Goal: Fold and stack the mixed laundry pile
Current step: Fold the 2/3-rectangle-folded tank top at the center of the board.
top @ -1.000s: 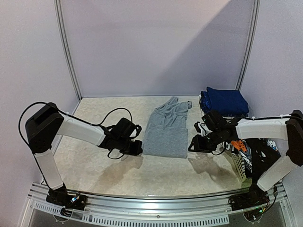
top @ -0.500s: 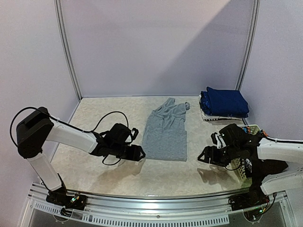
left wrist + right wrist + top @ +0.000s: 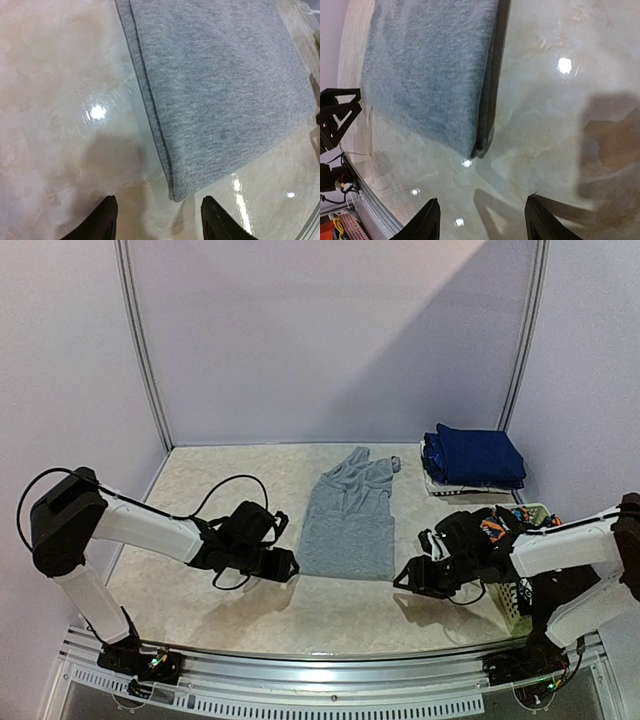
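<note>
A grey shirt [image 3: 348,522] lies flat and folded lengthwise in the middle of the table. My left gripper [image 3: 288,565] stands open just off its near left corner. In the left wrist view that corner of the grey shirt [image 3: 220,95] points down between the fingers of the left gripper [image 3: 159,222], which touch nothing. My right gripper [image 3: 405,578] is open a little off the near right corner. The right wrist view shows the folded grey shirt [image 3: 425,85] ahead of the empty right gripper [image 3: 482,220]. Navy blue pieces [image 3: 475,457] lie stacked at the back right.
A white lattice basket [image 3: 508,592] stands at the right edge under my right arm, with orange printed cloth [image 3: 497,528] and dark cloth in it. The left gripper [image 3: 337,115] shows at the left edge of the right wrist view. A metal rail runs along the table's near edge.
The right gripper has come nearer, from the shirt's side to its near right corner, and the left one has opened. The right gripper swung out to the right, then back towards the shirt.
</note>
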`<state>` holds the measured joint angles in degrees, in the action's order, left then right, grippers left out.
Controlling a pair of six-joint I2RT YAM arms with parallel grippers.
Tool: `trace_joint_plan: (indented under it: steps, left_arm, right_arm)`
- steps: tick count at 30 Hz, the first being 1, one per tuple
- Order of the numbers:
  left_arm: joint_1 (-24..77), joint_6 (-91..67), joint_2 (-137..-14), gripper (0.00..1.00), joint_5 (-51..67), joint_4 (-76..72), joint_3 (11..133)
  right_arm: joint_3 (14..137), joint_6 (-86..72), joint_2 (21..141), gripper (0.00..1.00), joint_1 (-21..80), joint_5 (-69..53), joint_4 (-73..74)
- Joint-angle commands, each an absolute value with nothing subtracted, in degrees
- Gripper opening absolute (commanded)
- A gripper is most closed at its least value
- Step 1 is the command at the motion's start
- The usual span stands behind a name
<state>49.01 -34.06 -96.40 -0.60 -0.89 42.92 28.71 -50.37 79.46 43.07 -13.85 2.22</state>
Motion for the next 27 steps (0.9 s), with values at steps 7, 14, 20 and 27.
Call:
trace_joint_plan:
  steps: [7, 14, 20, 27]
  left_arm:
    - [48.65, -33.7, -99.39, 0.54, -0.44, -2.63, 43.42]
    - [48.52, -33.49, -100.9, 0.48, 0.94, -3.38, 43.77]
    - [48.34, -33.4, -102.39, 0.36, 2.04, -4.88, 43.93]
    - [48.96, -35.1, -105.55, 0.04, 6.93, -7.94, 44.57]
  right_arm:
    - [33.47, -50.15, 90.63, 0.4, 43.41, -9.98, -2.44]
    - [35.11, -49.24, 93.67, 0.29, 43.33, -8.45, -1.98]
    - [35.34, -48.73, 95.76, 0.11, 43.36, -8.51, -2.43]
    - [34.63, -47.18, 93.45, 0.0, 43.4, -8.83, 3.15]
